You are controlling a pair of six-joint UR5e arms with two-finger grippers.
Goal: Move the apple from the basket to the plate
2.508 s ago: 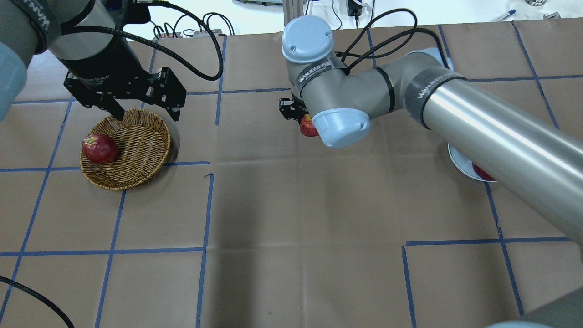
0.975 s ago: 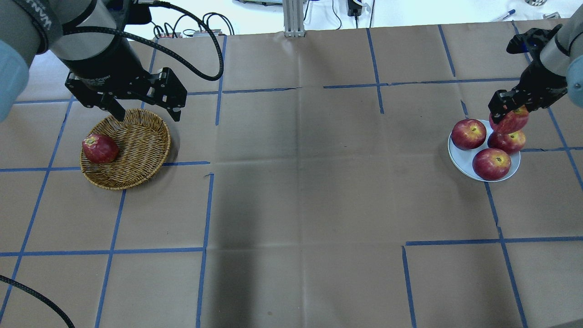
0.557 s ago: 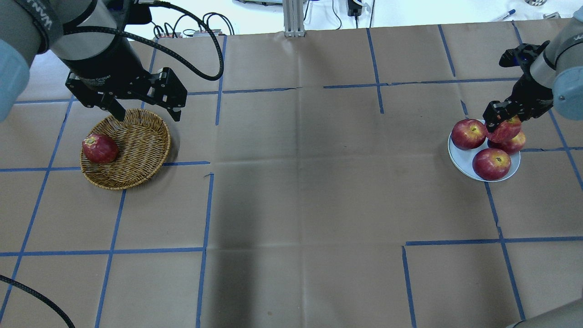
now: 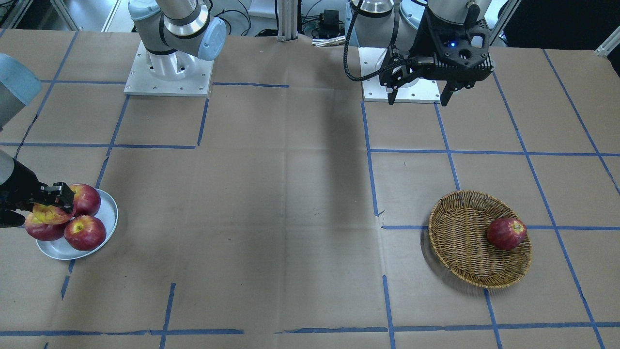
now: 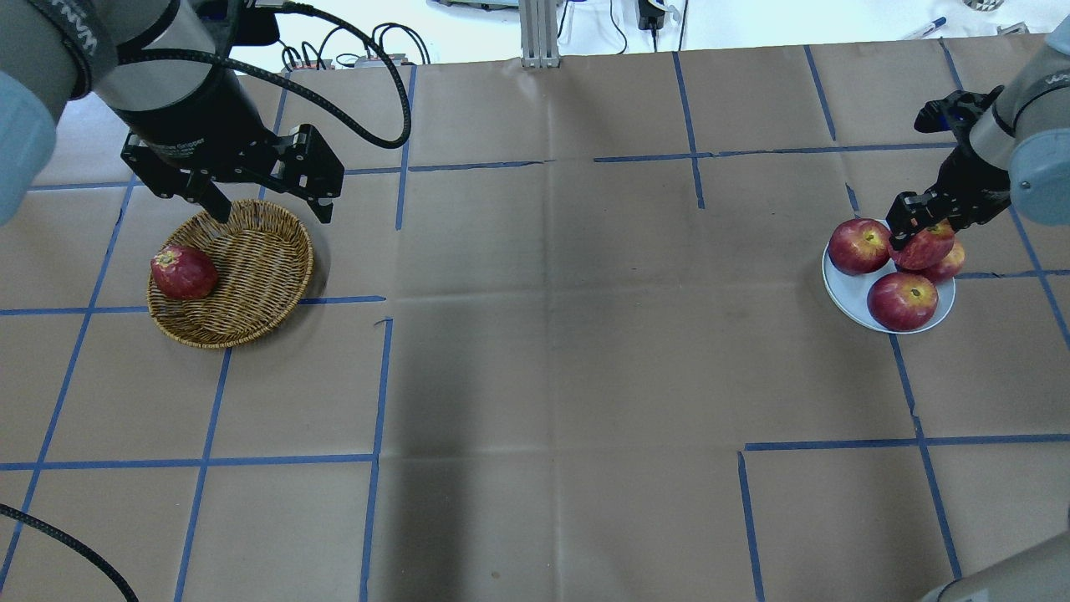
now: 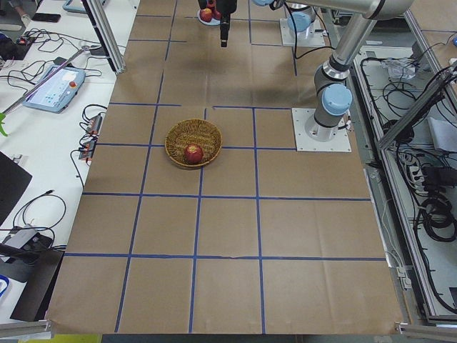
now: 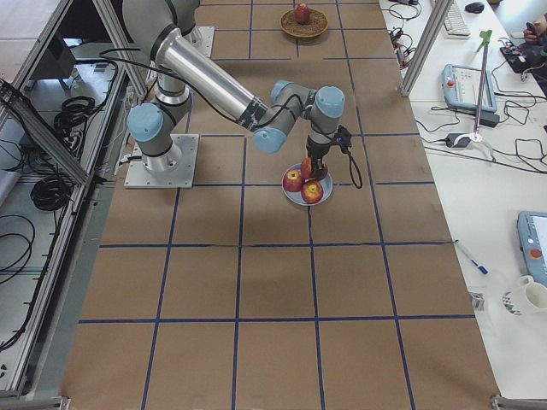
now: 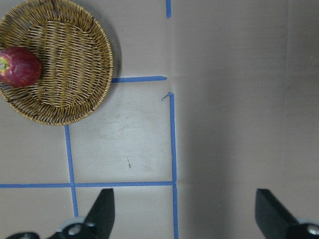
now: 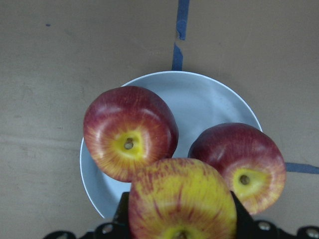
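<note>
My right gripper (image 5: pixel 918 224) is opening to let go of the apple (image 5: pixel 926 247), pale yellow streaked red, also seen in the right wrist view (image 9: pixel 182 199). The apple is low over the grey-white plate (image 5: pixel 844 294), among three dark red apples (image 9: pixel 129 132); I cannot tell whether it touches them. The wicker basket (image 5: pixel 251 276) sits at the left with one dark red apple (image 5: pixel 183 272) in it. My left gripper (image 5: pixel 270 213) is open and empty, raised above the basket's far rim. The left wrist view shows the basket (image 8: pixel 75 74) and its open fingers (image 8: pixel 102 211).
Brown paper with blue tape lines covers the table (image 5: pixel 543 334). The left arm's black cable (image 5: pixel 368 67) loops near the back edge. In the front-facing view the plate (image 4: pixel 110 213) lies near the left edge and the two arm bases (image 4: pixel 167 72) stand at the top.
My right arm has swung the apple from the table's middle to the plate and lowered it among the red apples. The left arm and basket have not moved.
</note>
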